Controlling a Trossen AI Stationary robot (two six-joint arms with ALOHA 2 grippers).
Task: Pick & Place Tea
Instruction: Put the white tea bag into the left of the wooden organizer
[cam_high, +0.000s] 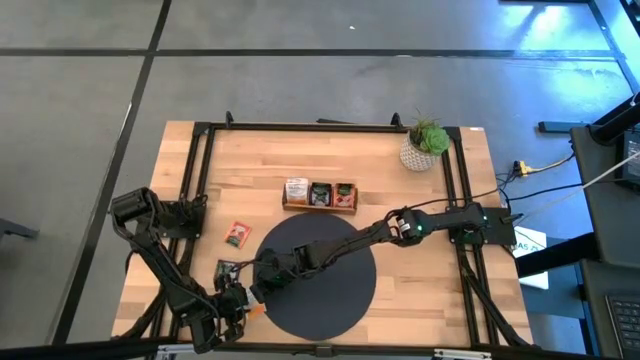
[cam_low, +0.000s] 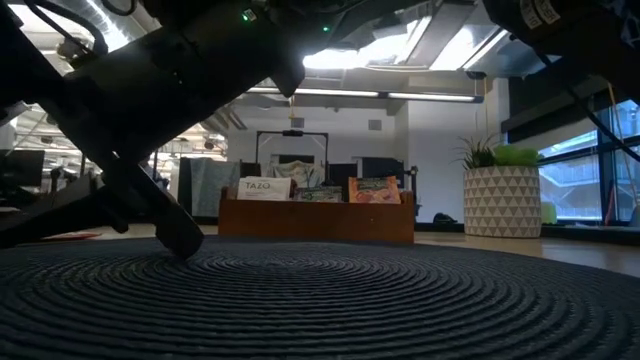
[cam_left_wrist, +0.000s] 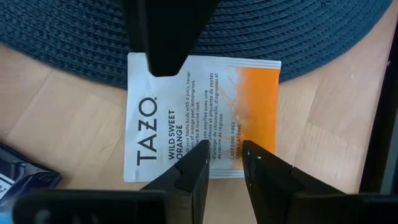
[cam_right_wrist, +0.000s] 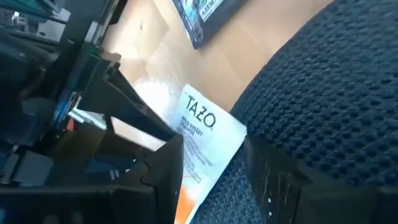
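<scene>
Left gripper (cam_left_wrist: 225, 163) poised low over a white-and-orange Tazo sachet (cam_left_wrist: 202, 118), fingers set narrowly apart, gripping nothing. Sachet lying flat, half on the wooden surface (cam_left_wrist: 50, 118), one edge lapping the dark woven mat (cam_left_wrist: 62, 31). Likely featherlight, thin, bendy and slick; best pinched at an overhanging edge. Right gripper (cam_right_wrist: 211, 168) close above the same sachet, partly open, empty.

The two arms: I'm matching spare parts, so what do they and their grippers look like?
Both arms are dark, slim and jointed. The right arm shows small green lights and a white label. The left gripper has two black, flat, angular fingers; the right gripper's are also black and blocky.
</scene>
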